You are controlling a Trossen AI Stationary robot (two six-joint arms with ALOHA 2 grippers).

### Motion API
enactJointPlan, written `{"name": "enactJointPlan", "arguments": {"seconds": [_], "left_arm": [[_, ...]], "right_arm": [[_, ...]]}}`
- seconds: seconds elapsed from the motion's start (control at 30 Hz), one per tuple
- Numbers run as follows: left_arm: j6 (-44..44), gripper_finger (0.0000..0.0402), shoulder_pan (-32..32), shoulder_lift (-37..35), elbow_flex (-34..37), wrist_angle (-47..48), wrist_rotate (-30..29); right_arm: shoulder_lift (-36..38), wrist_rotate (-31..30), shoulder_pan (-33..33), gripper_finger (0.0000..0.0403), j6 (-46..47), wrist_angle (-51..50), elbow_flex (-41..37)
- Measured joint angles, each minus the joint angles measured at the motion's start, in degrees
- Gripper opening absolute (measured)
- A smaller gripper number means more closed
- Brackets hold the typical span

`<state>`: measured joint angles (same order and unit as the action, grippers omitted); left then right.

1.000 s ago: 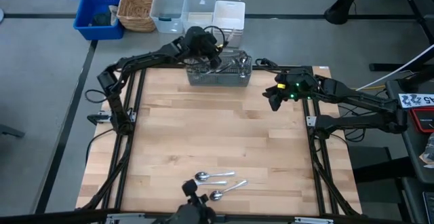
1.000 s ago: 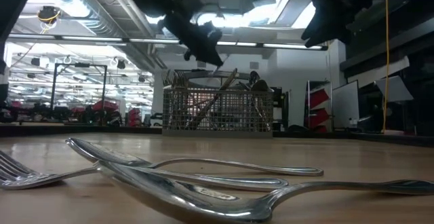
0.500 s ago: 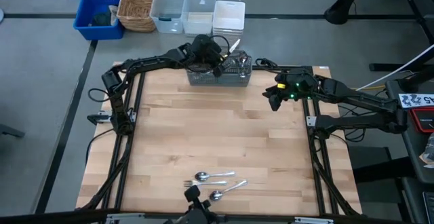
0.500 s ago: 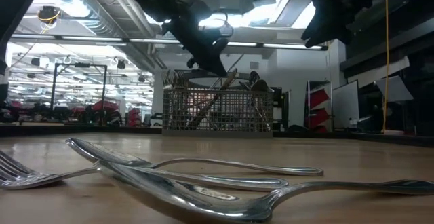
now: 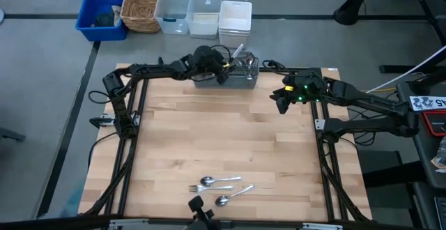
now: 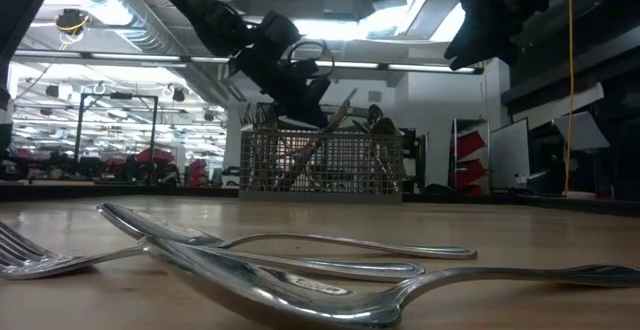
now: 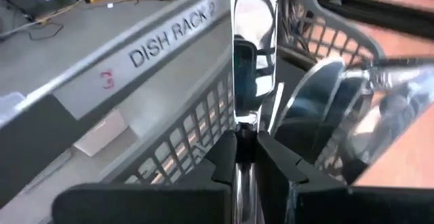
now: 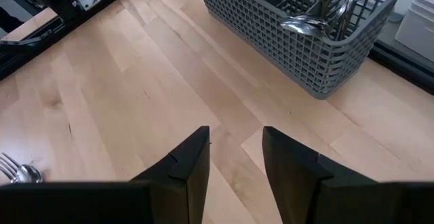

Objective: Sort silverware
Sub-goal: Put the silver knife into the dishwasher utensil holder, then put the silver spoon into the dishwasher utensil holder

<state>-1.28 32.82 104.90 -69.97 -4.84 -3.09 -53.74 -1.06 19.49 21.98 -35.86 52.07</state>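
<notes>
1. The left claw point(image 5: 224, 67) hangs over the wire basket point(image 5: 240, 81) at the far edge of the table point(image 5: 223, 139), clamped on a knife point(image 7: 252, 54) that rises from between its fingers point(image 7: 226, 157).
2. In the left wrist view the knife's shiny blade stands just beside the basket's grey wall, with a spoon bowl point(image 7: 325, 108) and other handles crowding the same basket.
3. Along the basket's rim in that view, a grey strip reads "DISH RACK 2", with a red "3" beside it.
4. In the low view the knife point(image 6: 335, 110) slants up from the basket's rim, under the left claw point(image 6: 312, 92).
5. The basket point(image 8: 298, 41) holds more silverware, handles and bowls bunched at one end.
6. The right claw point(image 5: 282, 101) hovers above the table near its right edge, towards the far right corner, fingers point(image 8: 193, 159) spread apart and holding nothing.
7. Near the table's near edge lie two spoons point(image 5: 212, 182) and a fork point(image 5: 209, 188), close together, well apart from the basket.
8. In the low view these pieces point(image 6: 280, 260) lie flat, handles side by side.
9. Beyond the far edge, on the floor, stand a blue bin point(image 5: 101, 14), a wicker basket point(image 5: 139, 7) and clear tubs point(image 5: 202, 10).
</notes>
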Motion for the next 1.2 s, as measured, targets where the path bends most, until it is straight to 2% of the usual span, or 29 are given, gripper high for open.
{"name": "enactJointPlan", "arguments": {"seconds": [0.2,0.4,0.53,0.83,1.0,1.2], "left_arm": [[-4.04,0.0024,-1.08,0.01,0.2,2.37,-0.14],[-3.86,0.0027,-1.76,0.04,0.2,4.11,-0.44],[-3.65,0.0053,-1.81,0.09,0.28,4.24,-1.03],[-6.42,0.0153,-1.86,-4.05,0.77,11.0,-3.08],[-3.45,0.0164,-1.86,-8.43,0.75,13.31,-3.1],[-1.06,0.0154,-2.13,-13.74,0.69,15.35,-3.05]], "right_arm": [[0.0,0.0,0.0,0.0138,0.0,0.0,0.0],[-0.01,0.0,0.0,0.0138,0.01,0.0,0.0],[0.0,0.0,0.0,0.0138,0.11,0.0,0.0],[-0.02,0.0,0.0,0.0138,0.18,0.02,0.0],[-0.02,0.07,0.02,0.0138,0.21,0.28,0.0],[-0.02,1.52,0.0,0.0138,0.54,3.6,0.0]]}}
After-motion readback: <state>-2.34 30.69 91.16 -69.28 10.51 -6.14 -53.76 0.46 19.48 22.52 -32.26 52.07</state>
